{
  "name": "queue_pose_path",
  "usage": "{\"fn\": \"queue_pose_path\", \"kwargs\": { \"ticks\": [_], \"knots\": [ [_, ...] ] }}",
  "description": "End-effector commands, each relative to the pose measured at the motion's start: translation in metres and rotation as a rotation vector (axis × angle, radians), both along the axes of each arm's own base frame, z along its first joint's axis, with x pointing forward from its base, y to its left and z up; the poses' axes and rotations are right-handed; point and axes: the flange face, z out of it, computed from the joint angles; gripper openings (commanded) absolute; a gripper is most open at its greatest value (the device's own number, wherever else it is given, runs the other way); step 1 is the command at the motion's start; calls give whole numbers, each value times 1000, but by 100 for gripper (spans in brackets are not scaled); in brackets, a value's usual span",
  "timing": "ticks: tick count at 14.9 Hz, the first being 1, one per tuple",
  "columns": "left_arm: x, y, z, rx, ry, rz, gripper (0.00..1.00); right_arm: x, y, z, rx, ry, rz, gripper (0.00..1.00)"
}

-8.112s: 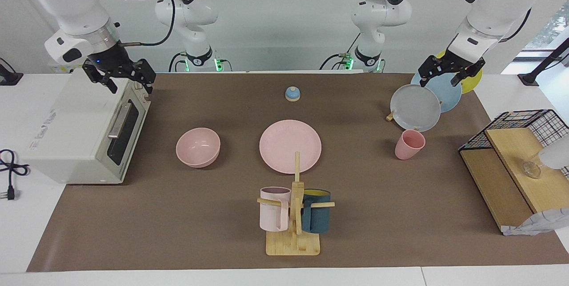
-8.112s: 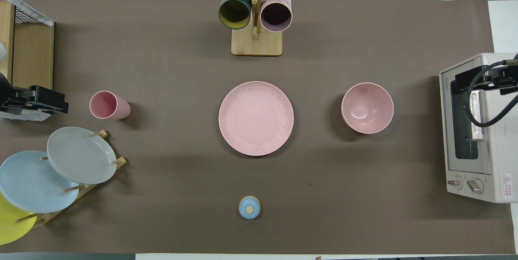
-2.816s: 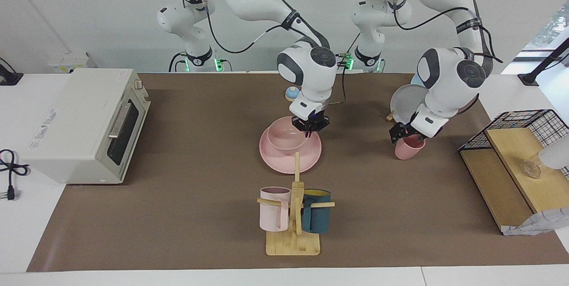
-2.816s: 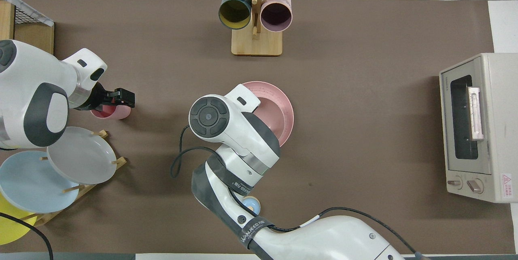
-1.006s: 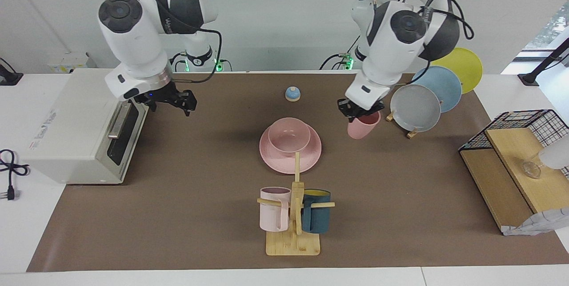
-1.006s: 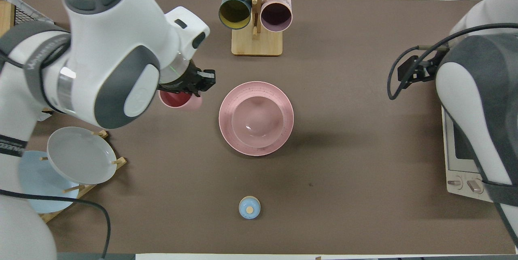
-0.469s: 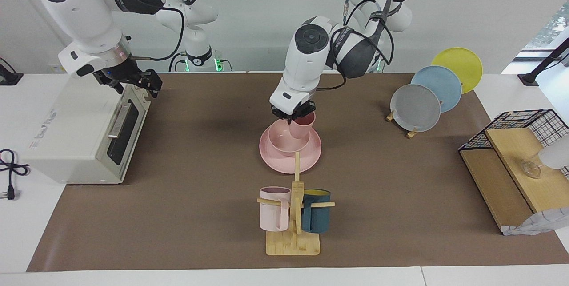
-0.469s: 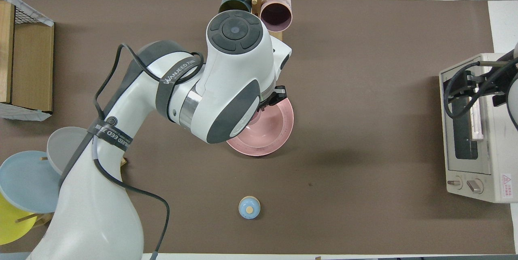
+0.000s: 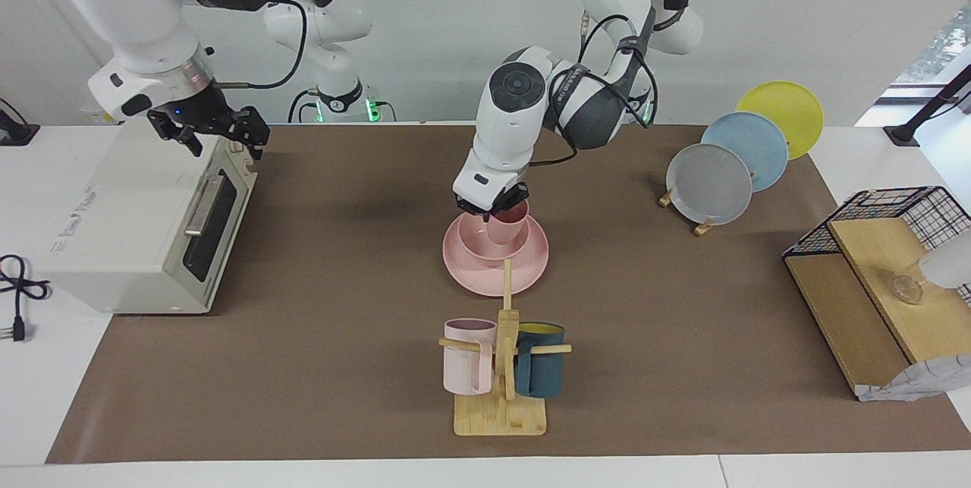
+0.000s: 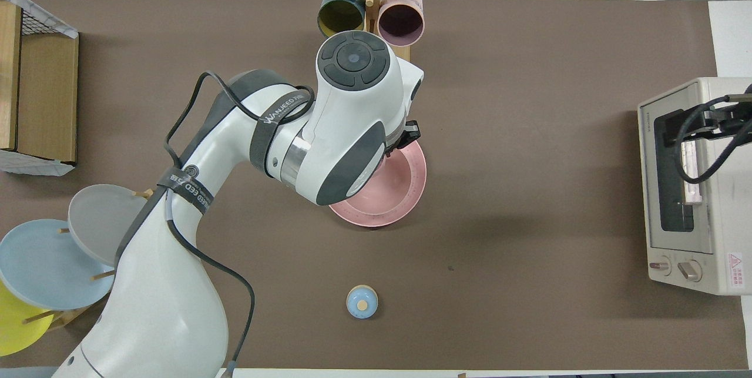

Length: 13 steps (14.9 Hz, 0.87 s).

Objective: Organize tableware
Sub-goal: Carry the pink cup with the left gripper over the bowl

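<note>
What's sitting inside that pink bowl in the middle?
The pink cup is still on its way down into the pink bowl, gripped at its rim by the left gripper. The bowl's bottom is hidden.

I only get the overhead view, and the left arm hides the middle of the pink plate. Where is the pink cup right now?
Observer: The left gripper holds the pink cup by its rim, upright, on its way down into the pink bowl that sits on the pink plate.
Operator: From above I can't judge the right gripper's height. Is it on anything?
Observer: No. The right gripper waits open in the air above the toaster oven, by its door edge.
</note>
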Motion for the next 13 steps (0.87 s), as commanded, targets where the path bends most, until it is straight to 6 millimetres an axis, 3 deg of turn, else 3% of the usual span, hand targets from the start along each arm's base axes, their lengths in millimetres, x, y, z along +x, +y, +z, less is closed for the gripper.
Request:
{"fn": "queue_pose_path", "kwargs": {
  "ticks": [1,6,9,13],
  "knots": [
    [-5,1,-12,14,-12,31,0,2,-6,-1,67,-17,-1,100],
    [-7,0,-33,6,-30,62,0,4,-4,2,64,-24,-1,100],
    [-7,1,-33,9,-31,60,0,3,-6,2,64,-26,-4,100],
    [-7,1,-35,10,-32,59,0,-12,-13,2,72,-2,-6,100]
  ]
}}
